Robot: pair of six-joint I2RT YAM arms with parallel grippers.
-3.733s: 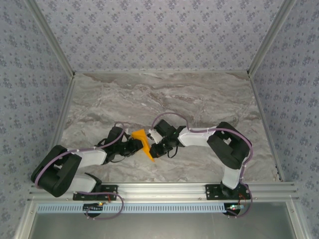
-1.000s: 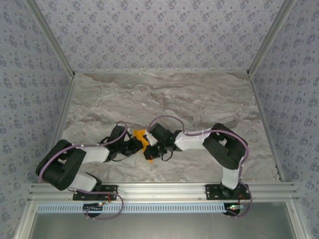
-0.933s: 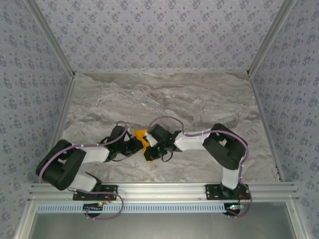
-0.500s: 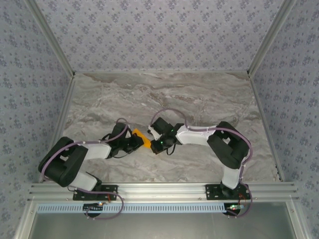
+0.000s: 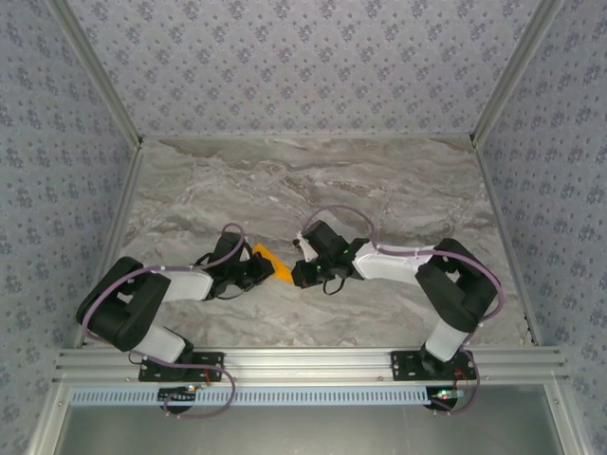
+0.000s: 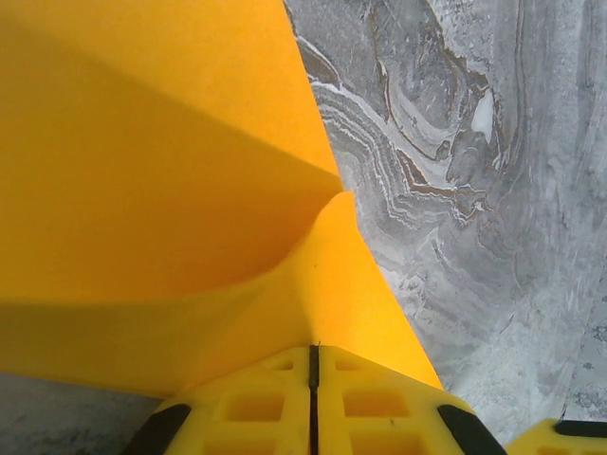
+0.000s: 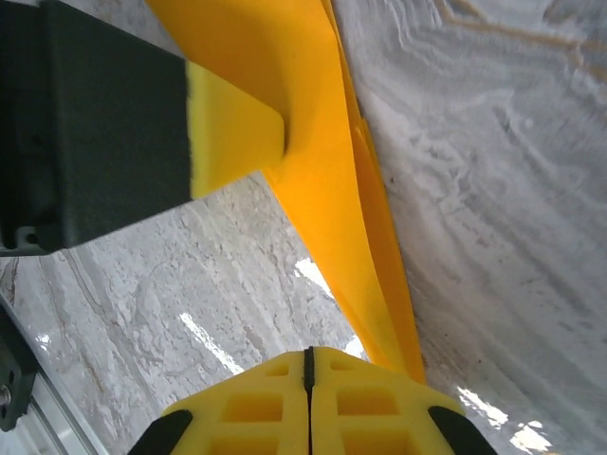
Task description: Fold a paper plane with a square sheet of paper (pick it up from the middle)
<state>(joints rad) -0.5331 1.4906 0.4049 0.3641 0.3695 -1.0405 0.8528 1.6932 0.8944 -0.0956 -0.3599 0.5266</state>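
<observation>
Spanning the gap between the two arms, the square sheet of paper (image 5: 269,263) is no longer flat: it shows as a small, creased orange shape. I judge that the folding is under way and the dart shape not yet reached. From the left wrist, the paper fans out directly ahead of the left end effector (image 6: 312,353), and a crease runs back toward the line where its fingers meet. Those fingers are pressed together with the sheet coming out from between them, so it reads as clamped on the paper. This grip most likely serves as the anchor that holds the fold while the other arm works.

From the right wrist, the paper runs as a narrow, layered strip from ahead and to the left of the right end effector (image 7: 307,353) down to the right side of its fingertips. Its fingers are also together. The strip meets them beside the closing line rather than on it, so I cannot tell whether it pinches the tip or only touches it.

Whether the paper touches the table (image 5: 379,180) or hangs just above it cannot be told from overhead.
</observation>
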